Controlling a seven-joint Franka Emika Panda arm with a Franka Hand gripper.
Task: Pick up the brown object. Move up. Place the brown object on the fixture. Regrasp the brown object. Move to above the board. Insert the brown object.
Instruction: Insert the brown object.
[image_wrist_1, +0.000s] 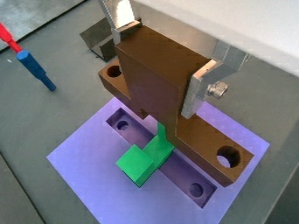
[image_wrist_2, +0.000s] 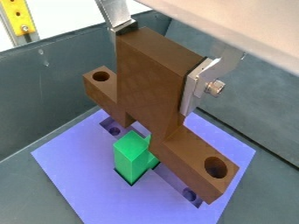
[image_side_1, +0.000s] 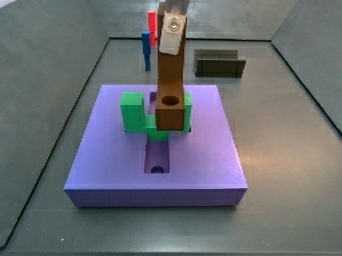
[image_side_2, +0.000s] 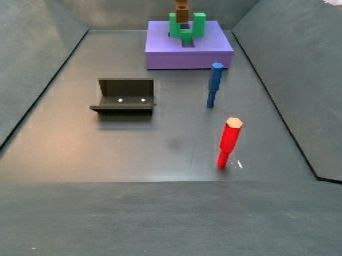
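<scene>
My gripper is shut on the brown object, with its silver fingers clamping the tall upright part from both sides. In both wrist views the object's lower bar, which has a round hole at each end, runs along the groove of the purple board. In a side view the brown object stands upright at the green U-shaped block, and its lower end is held above the block, off to one side of the groove. It is not seated in the groove. The fixture stands apart on the floor.
A blue peg and a red peg stand upright on the grey floor, to the side of the board. Grey walls enclose the floor on all sides.
</scene>
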